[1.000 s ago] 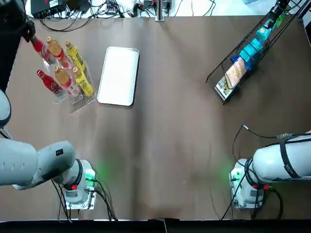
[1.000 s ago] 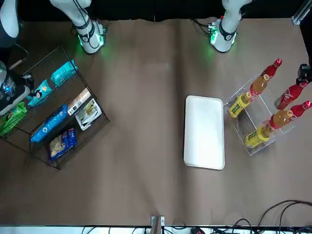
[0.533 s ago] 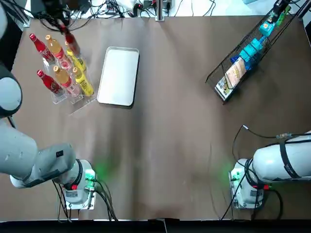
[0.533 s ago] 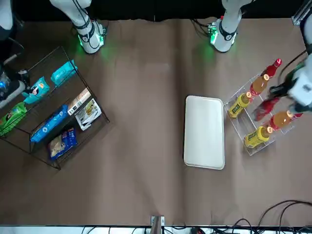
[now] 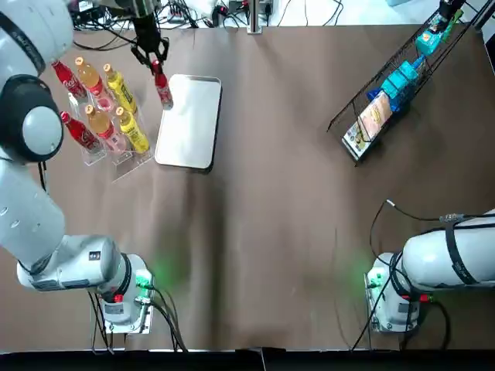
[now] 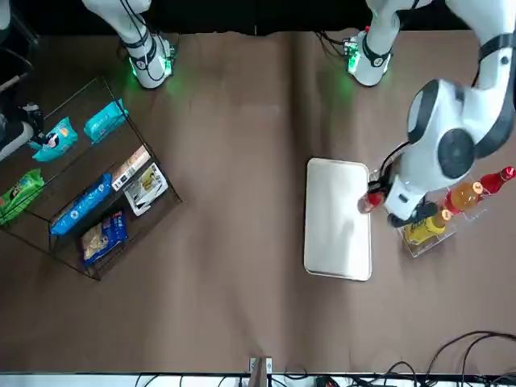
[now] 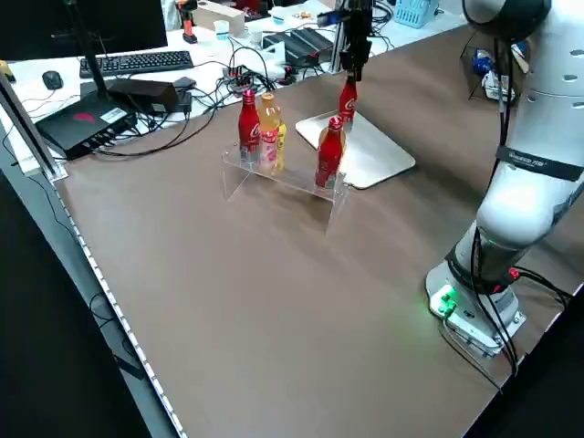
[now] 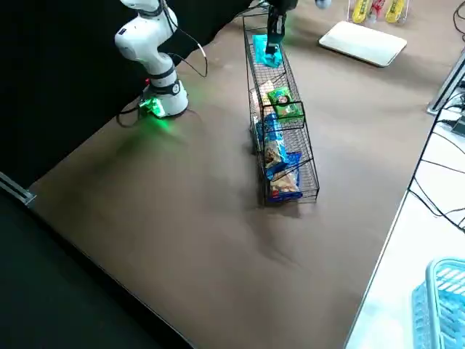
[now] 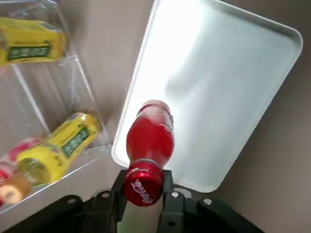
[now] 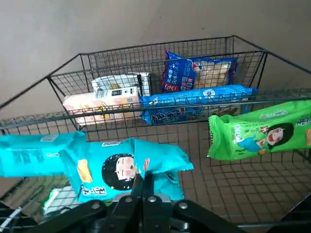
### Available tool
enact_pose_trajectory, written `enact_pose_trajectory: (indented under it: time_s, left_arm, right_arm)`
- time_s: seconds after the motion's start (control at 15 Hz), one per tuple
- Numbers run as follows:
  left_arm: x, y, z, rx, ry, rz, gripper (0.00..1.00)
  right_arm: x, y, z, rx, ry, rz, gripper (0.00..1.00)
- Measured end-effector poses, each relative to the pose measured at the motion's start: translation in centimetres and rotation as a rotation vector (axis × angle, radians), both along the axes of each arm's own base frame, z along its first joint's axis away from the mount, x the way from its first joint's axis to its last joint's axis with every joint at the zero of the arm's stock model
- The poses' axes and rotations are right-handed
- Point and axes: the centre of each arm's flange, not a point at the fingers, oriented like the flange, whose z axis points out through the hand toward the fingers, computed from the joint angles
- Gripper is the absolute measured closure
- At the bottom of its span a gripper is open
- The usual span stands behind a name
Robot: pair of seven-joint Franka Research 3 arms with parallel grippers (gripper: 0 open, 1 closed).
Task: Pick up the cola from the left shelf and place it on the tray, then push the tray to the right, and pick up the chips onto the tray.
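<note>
Moved off the shelf, your left hand is clamping the cola over the tray; your right hand is pinching chips.

Robot lab: keyboard, cables beside table.

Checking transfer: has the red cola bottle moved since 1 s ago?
Yes: top view, red cola bottle went right, from the clear acrylic shelf to the white tray, at its left edge.

Cola bottles: three. Orange bottles: two. Yellow bottles: two. Tray: one.
</note>
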Motion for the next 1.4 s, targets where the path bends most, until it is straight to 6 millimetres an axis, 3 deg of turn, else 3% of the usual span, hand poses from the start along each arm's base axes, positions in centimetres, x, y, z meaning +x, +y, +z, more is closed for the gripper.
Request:
enact_pose_trajectory:
  time_s: [0.47, 0.67, 0.87, 1.07, 1.2, 1.4]
  left_arm:
    - [1.0, -5.9, -8.6, -0.036, 0.017, -0.022, 0.68]
    - [1.2, -6.0, -9.5, -0.039, 0.021, -0.022, 0.68]
    - [1.3, -6.0, -9.4, -0.041, 0.006, -0.022, 0.46]
    - [2.0, -4.4, -7.6, -0.039, -0.028, -0.003, 0.20]
    - [2.5, -1.9, -6.1, -0.031, -0.040, -0.019, 0.02]
    - [3.1, 3.3, -6.8, -0.045, -0.010, -0.091, 0.00]
  right_arm:
    - [0.0, 4.3, 0.4, -0.023, -0.018, -0.241, 0.99]
    - [0.0, 5.6, 0.3, -0.008, -0.014, -0.347, 0.99]
    - [-0.1, 6.7, 0.3, -0.009, -0.012, -0.406, 0.99]
    - [-0.1, 7.4, 0.2, 0.022, 0.002, -0.475, 0.99]
    - [-0.1, 7.8, 0.2, 0.026, 0.006, -0.507, 0.99]
    - [-0.2, 8.8, 0.1, 0.021, 0.010, -0.529, 0.99]
